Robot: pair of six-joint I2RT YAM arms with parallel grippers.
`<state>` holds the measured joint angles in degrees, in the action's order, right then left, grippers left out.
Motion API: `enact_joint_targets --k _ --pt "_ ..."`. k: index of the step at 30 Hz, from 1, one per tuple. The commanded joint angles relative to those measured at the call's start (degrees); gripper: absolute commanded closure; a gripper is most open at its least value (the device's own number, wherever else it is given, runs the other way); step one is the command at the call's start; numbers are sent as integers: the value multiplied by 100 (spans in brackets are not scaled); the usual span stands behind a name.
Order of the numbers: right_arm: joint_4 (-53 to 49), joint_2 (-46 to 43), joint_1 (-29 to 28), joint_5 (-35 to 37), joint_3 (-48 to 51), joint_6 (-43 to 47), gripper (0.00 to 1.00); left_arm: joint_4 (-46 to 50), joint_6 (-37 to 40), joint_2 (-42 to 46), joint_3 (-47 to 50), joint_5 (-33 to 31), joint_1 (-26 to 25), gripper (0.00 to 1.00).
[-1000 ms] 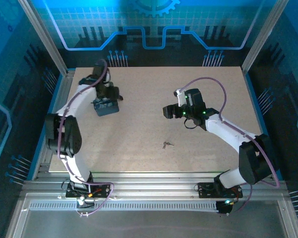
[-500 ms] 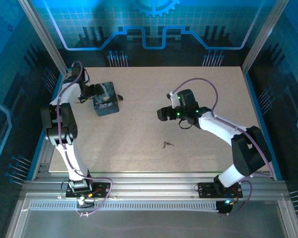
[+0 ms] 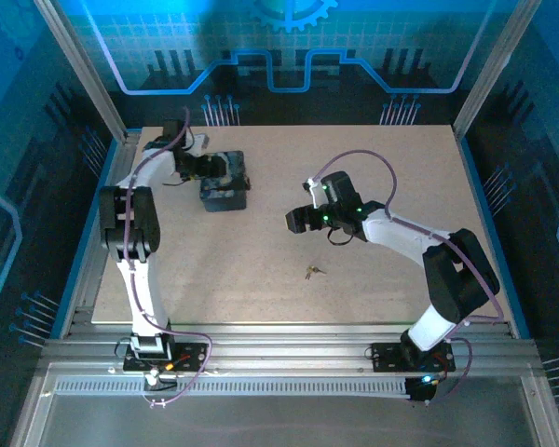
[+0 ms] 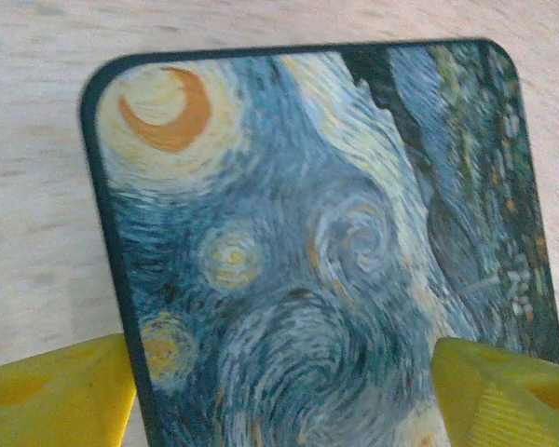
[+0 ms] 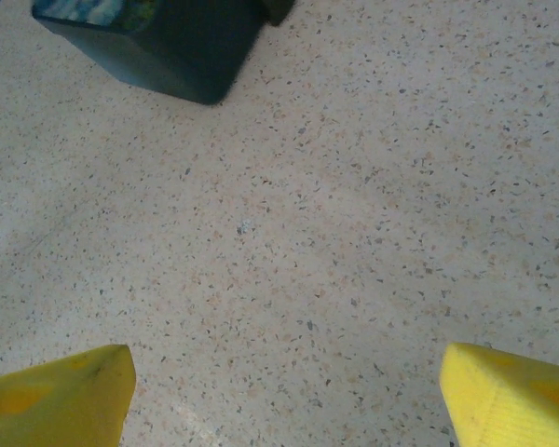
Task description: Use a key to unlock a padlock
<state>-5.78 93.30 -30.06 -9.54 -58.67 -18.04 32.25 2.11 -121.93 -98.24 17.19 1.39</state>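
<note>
The keys show in the top view as one tiny dark speck with a thin glint of metal, and the padlock as a dark thing at the right side of the box. The keys and the padlock are well apart. The keys lie on the speckled table (image 3: 401, 168), near its front edge and about mid-width. The right gripper (image 5: 284, 396) hangs just beyond them and a little to their left. Its yellow fingers (image 5: 56, 391) are spread wide over bare table, with nothing between them. The left gripper (image 4: 284, 396) is well apart from the keys but close to the padlock, at the far left of the table. Its fingers (image 4: 503, 391) are spread too and stand over the near end of the box (image 4: 307, 233), a dark box with a swirl-painted lid. I cannot tell whether they touch it. The right wrist view catches a corner of that box at its upper left. Compared with half a second ago, the box sits farther right and the left wrist now reaches across to it. The right gripper has slid left and nearer to the keys, which have not moved.
</note>
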Motion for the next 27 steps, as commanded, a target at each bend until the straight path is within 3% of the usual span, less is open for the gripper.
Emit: enact_joint_targets --k 1,7,13,16,23,27 --pt "-109 39 -75 -54 -48 -189 14 435 767 -121 -154 643 -398 19" --pt "-122 106 -72 174 -100 -395 14 680 1173 -103 -319 359 -1240 19" --pt "107 417 40 238 -349 -655 16 514 804 90 -336 568 -1676 19" --pt "17 593 147 327 -549 -687 16 90 182 266 -115 192 -1602 18" --pt "-109 837 330 397 -739 -558 15 -739 -1383 1209 980 204 -1017 18" --pt "20 1227 382 141 -1016 -353 15 -688 -2231 1628 1520 -652 -993 18"
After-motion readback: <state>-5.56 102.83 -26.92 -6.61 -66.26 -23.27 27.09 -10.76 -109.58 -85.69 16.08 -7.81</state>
